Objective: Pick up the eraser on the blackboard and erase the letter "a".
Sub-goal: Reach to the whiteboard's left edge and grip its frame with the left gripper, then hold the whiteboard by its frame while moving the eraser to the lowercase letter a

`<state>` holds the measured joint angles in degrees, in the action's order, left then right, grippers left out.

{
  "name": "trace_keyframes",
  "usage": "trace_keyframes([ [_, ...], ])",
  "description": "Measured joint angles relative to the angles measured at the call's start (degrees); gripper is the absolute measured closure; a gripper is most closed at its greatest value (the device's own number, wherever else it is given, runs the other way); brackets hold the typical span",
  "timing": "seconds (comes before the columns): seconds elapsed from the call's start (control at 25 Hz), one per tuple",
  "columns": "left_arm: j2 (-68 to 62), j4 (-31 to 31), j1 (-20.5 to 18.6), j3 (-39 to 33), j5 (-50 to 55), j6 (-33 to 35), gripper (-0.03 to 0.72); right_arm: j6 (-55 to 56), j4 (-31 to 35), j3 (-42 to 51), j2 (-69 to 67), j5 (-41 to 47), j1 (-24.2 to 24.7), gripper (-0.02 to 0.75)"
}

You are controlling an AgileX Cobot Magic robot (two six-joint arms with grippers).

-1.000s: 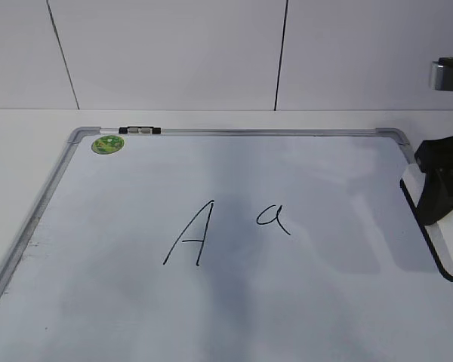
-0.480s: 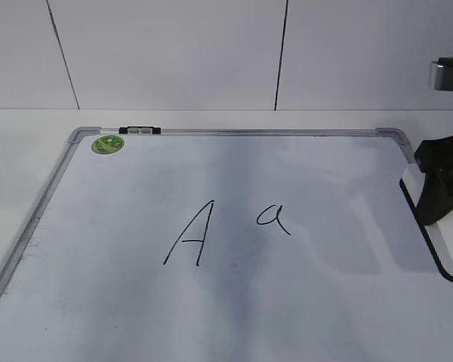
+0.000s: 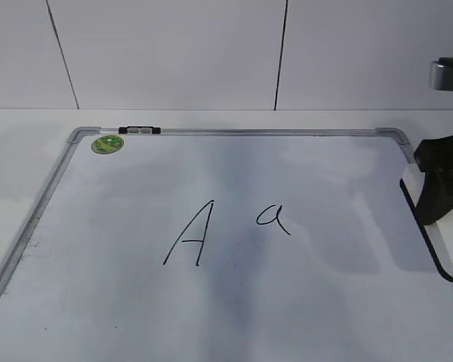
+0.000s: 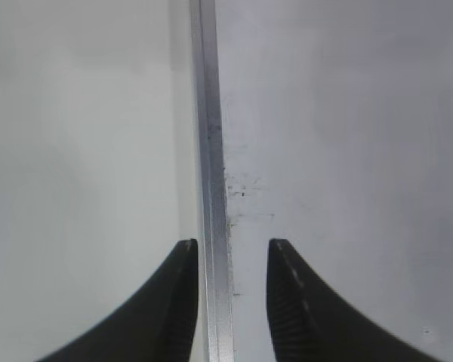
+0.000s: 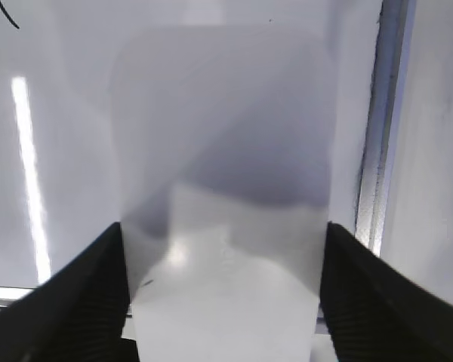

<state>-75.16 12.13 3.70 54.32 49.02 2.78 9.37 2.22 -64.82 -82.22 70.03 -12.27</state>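
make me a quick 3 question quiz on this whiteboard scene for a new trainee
1. True or false: the letter "a" is already wiped off the blackboard.
2. Multiple choice: the eraser sits between the fingers of which gripper? A) the left gripper B) the right gripper C) neither
3. Fill in: the left gripper has its fingers either side of the board's silver ____.

Key
1. False. Both the "a" and the capital "A" are intact.
2. B. In the right wrist view the white block fills the gap between the fingers.
3. Frame. Nothing is held there.
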Motion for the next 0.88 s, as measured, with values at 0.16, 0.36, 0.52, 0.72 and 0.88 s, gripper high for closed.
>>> trace_keyframes([
  [0.16, -8.2, 0.2, 0.0, 4.6, 1.8, 0.0, 0.453, 0.6, 0.0, 0.0, 0.0, 0.0, 0.0, 0.181],
  [0.36, -15.5, 0.4, 0.0, 9.2, 2.6, 0.0, 0.453, 0.6, 0.0, 0.0, 0.0, 0.0, 0.0, 0.181],
  [0.52, -20.8, 0.9, 0.0, 10.8, 3.4, 0.0, 0.454, 0.6, 0.0, 0.0, 0.0, 0.0, 0.0, 0.181],
  [0.72, -26.6, 2.0, 0.0, 11.0, 3.6, 0.0, 0.454, 0.6, 0.0, 0.0, 0.0, 0.0, 0.0, 0.181],
  [0.88, -29.1, 2.1, 0.0, 11.0, 3.4, 0.0, 0.454, 0.6, 0.0, 0.0, 0.0, 0.0, 0.0, 0.181],
])
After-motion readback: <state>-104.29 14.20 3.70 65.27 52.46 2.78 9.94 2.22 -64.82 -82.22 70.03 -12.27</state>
